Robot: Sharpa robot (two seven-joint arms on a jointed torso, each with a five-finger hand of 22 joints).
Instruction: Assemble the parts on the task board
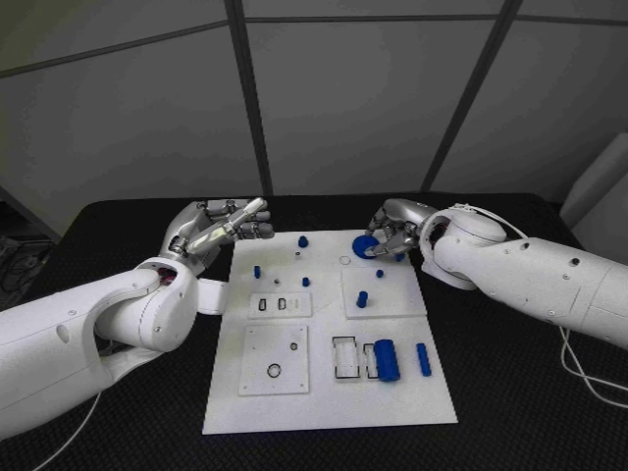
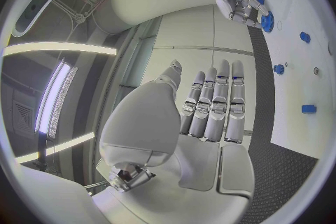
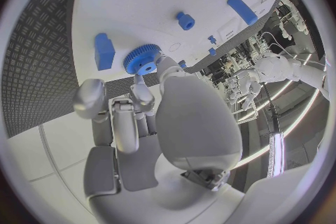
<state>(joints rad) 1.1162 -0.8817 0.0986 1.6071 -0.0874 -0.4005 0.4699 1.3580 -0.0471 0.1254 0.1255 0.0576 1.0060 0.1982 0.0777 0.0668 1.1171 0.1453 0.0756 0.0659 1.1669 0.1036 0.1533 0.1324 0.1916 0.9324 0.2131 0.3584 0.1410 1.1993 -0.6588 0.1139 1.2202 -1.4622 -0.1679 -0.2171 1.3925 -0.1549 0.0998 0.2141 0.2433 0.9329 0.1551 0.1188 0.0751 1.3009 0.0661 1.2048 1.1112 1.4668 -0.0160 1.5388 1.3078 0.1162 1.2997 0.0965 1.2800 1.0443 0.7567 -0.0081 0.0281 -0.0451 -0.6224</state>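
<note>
The white task board (image 1: pixel 329 412) lies in the middle of the black table. My right hand (image 1: pixel 394 228) hangs over the board's far right corner and has its fingertips around a blue gear (image 1: pixel 364 246), not yet closed on it; the gear (image 3: pixel 143 60) lies on the board surface. My left hand (image 1: pixel 224 227) floats at the board's far left corner, fingers (image 2: pixel 213 102) stretched out straight and holding nothing. On the near part of the board lie a blue cylinder (image 1: pixel 385 359) and a blue bar (image 1: pixel 423 359). Small blue pegs (image 1: pixel 303 240) stand on the far part. The left wrist view catches the right hand (image 2: pixel 238 0) with the gear (image 2: pixel 267 21).
Raised white sub-plates (image 1: pixel 276 359) with slots and holes sit on the board. A blue block (image 3: pixel 104 51) lies close to the gear. A thin cable (image 1: pixel 583 378) runs over the table at the right. Bare black table (image 1: pixel 526 422) surrounds the board.
</note>
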